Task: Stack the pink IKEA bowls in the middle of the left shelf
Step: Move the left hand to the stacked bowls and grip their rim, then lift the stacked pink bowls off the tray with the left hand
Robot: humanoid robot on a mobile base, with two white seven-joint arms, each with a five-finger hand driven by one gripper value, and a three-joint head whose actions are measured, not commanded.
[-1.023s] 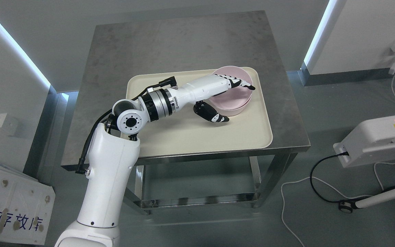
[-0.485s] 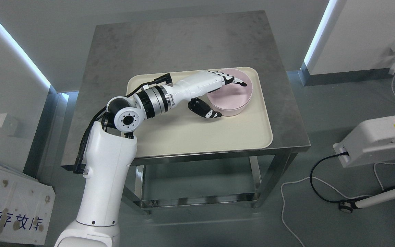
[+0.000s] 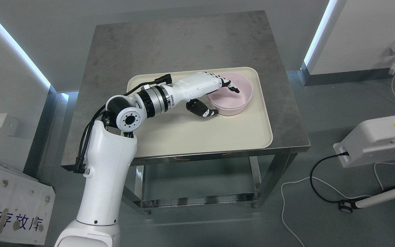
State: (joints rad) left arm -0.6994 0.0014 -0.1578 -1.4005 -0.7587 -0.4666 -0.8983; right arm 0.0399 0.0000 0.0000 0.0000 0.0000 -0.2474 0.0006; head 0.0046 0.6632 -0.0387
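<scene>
Left hand [image 3: 214, 97] straddles the pink bowl's [image 3: 233, 99] near-left rim: fingers [image 3: 231, 87] dip inside, thumb [image 3: 206, 111] outside, not yet clamped. Bowl sits at the tray's [image 3: 197, 133] far-right corner on the desk [image 3: 115, 68], directly right of the hand.

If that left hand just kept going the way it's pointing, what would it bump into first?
Probably the pink bowl. The left hand points right, its fingers over the near rim and the thumb outside the wall. Going on, it would likely meet the bowl's inside or far wall, though depth is hard to judge from above.
</scene>
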